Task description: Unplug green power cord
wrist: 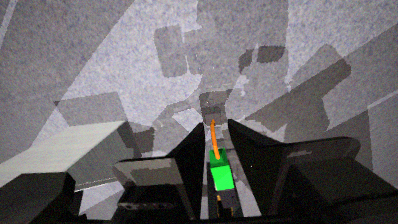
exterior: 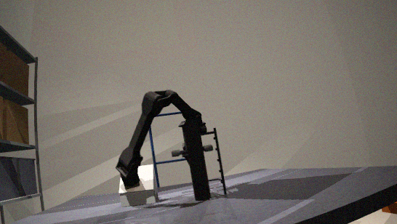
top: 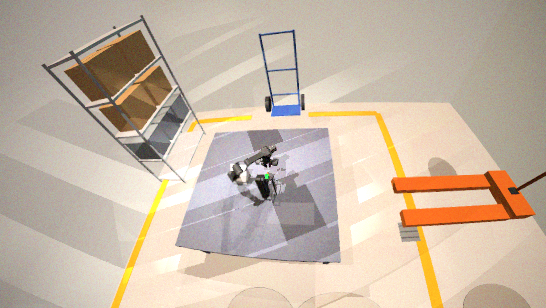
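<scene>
In the wrist view my gripper (wrist: 215, 124) has its two dark fingers standing apart. The bright green plug (wrist: 221, 177) sits in the gap between them, low in the frame, with a dark block right below it. A thin orange strand (wrist: 214, 137) runs from the plug out past the fingertips. In the top view the plug is a small green dot (top: 268, 175) by the arm's wrist at the middle of the grey table (top: 300, 235). In the exterior view the arm (exterior: 145, 120) arches over and ends at a dark upright column (exterior: 198, 171). The plug is hidden there.
A thin ladder-like rack (exterior: 219, 160) stands just beside the column. The arm's pale base box (exterior: 136, 194) (wrist: 65, 150) is to the left. Off the table stand a metal shelf (top: 125, 95), a blue hand truck (top: 282, 75) and an orange pallet jack (top: 465, 200).
</scene>
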Available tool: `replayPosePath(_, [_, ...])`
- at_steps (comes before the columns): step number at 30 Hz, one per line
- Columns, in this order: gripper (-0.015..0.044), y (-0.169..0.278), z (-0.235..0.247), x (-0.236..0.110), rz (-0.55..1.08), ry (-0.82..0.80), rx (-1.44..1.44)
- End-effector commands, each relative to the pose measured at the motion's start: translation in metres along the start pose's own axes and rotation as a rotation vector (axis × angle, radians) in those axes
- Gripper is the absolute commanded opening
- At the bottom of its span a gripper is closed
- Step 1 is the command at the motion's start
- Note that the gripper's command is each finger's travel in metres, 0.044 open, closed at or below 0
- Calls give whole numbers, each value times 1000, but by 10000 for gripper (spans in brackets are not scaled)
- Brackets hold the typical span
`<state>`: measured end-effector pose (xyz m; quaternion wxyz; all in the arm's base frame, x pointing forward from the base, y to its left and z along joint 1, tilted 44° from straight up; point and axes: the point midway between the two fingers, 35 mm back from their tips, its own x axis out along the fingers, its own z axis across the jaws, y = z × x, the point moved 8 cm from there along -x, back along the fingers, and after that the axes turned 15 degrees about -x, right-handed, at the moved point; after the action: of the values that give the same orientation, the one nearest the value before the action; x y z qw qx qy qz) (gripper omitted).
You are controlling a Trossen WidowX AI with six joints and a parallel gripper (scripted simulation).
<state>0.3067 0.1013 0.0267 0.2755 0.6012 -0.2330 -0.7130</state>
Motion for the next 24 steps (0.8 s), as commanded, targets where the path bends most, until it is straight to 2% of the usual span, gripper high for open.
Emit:
replayPosePath(1, [160, 0, 0, 0, 0, 0, 0])
replayPosePath(7, [160, 0, 0, 0, 0, 0, 0])
replayPosePath(18, [440, -2, -1, -1, 0, 0, 0])
replayPosePath(24, [440, -48, -14, -11, -6, 0, 2])
